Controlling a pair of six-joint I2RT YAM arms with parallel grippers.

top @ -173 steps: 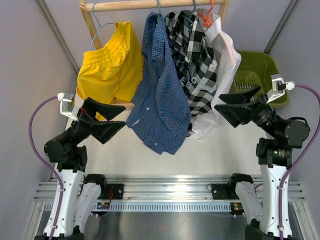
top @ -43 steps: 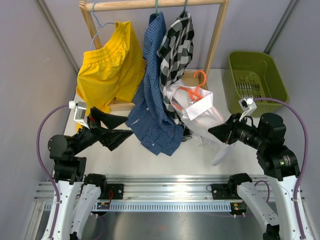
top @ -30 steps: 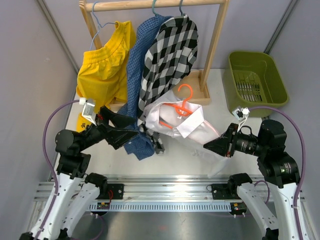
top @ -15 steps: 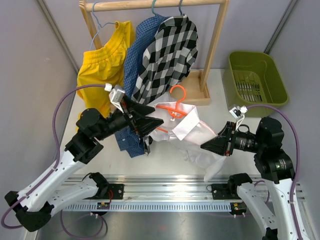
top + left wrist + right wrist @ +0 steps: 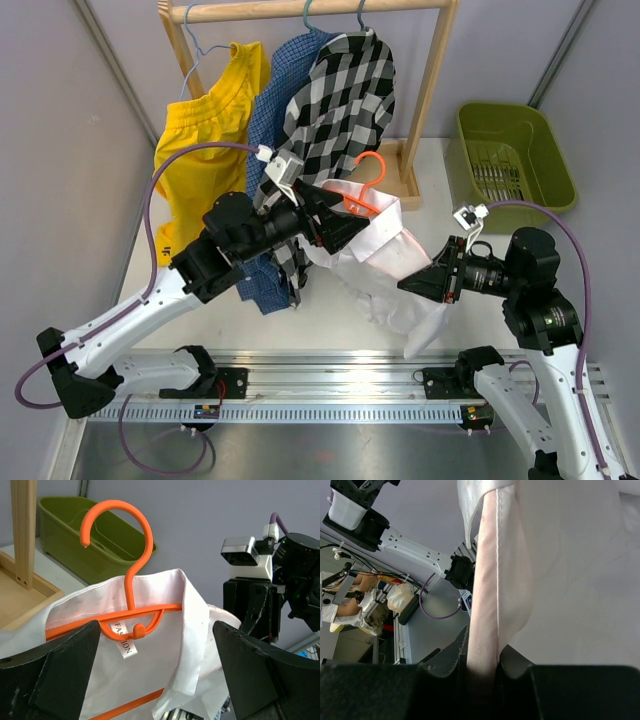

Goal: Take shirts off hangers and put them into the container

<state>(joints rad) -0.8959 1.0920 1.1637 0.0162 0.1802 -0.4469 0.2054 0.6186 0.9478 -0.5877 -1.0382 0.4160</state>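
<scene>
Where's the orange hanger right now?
Top view, centre: the orange hanger sits inside the white shirt's collar, ahead of the left gripper, near the wooden rail's right post.

White shirt (image 5: 395, 255), orange hanger (image 5: 128, 587) in collar, before plaid shirt (image 5: 345, 100) and blue shirt (image 5: 265, 120) (both hanging); container (image 5: 510, 125) apart

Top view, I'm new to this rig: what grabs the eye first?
The white shirt, orange hanger in its collar, is at mid-table, pinched by the right gripper. The left gripper stands wide open facing the hanger. A bright yellow garment hangs on the wooden rail, far left.
</scene>
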